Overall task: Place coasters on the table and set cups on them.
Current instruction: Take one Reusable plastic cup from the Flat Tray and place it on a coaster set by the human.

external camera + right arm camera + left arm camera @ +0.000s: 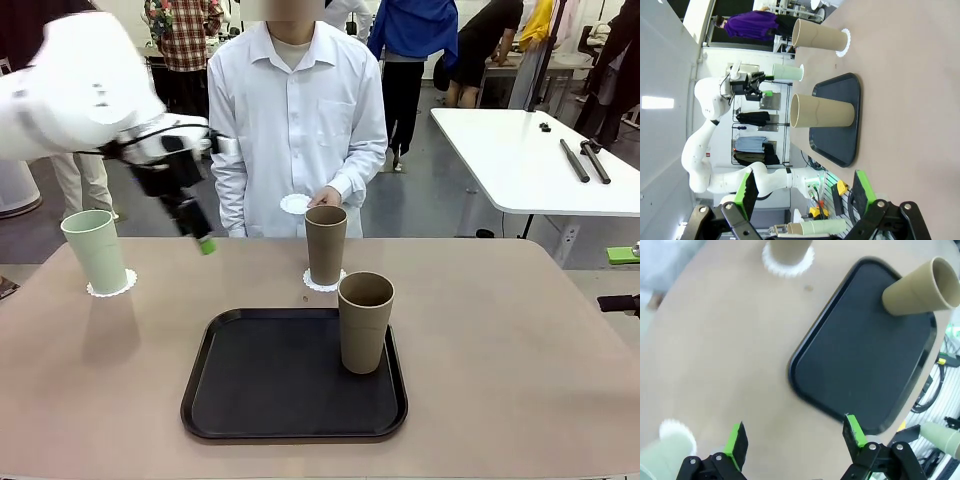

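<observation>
- Front view: a black tray (250,420) lies on the near middle of the tan bench (500,380), and the rest is easiest placed from it.
- A tan cup (365,322) stands upright on the tray, in its far right corner.
- A second tan cup (325,245) stands upright on a white doily (312,284), just beyond the tray's far edge.
- A mint cup (95,250) stands on a second doily (112,290), well off to the left of the tray's far left corner.
- Beyond the tray, at the far side of the bench, a person in a white shirt holds a third doily (295,204) in one hand (325,196), above the bench top.
- The left arm (80,90) reaches in over the bench. The left jaws hang in the air beyond the tray's far left corner, between the mint cup and the second tan cup, touching neither.
- Left wrist view: the left jaws are released and spread wide, the left pads (735,442) green, with nothing between them. Beneath them lie bare bench and one rounded corner of the tray.
- Right wrist view, rolled sideways: the right jaws are spread wide too, the right pads (862,186) gripping nothing. The tray lies well ahead of them, with the tan cup standing on it and the other two cups farther off.
</observation>
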Controlling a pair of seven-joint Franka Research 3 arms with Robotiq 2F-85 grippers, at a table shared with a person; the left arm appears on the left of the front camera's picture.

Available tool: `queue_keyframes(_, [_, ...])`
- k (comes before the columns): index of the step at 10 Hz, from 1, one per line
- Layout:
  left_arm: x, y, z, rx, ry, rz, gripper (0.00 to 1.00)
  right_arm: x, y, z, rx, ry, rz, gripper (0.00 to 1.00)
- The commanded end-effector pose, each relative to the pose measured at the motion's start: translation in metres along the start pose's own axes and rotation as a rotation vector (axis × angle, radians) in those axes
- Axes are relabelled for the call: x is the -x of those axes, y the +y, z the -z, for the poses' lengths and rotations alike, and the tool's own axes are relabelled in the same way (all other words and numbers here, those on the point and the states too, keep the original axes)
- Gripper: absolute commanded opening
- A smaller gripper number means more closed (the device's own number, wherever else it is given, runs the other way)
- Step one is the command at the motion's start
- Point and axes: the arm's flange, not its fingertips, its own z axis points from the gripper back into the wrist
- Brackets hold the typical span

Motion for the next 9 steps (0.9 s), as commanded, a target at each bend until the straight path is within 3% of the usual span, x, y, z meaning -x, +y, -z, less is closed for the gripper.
queue_keyframes(1, [0.063, -0.018, -0.028, -0.099, 0.1, -0.142, 1.0, -0.001, 0.002, 0.0, -0.015, -0.005, -0.003, 1.0])
queue_keyframes(3, [0.117, -0.019, -0.052, -0.128, 0.164, -0.312, 1.0, -0.001, 0.002, 0.0, -0.015, -0.005, -0.003, 1.0])
queue_keyframes(6, [0.17, 0.016, -0.048, -0.007, 0.169, -0.484, 1.0, -0.001, 0.002, 0.0, -0.015, -0.005, -0.003, 1.0])
queue_keyframes(8, [0.177, 0.03, -0.041, 0.022, 0.172, -0.516, 1.0, -0.001, 0.002, 0.0, -0.015, -0.005, -0.003, 1.0])
queue_keyframes(9, [0.18, 0.02, -0.053, -0.015, 0.182, -0.459, 1.0, -0.001, 0.002, 0.0, -0.015, -0.005, -0.003, 1.0])
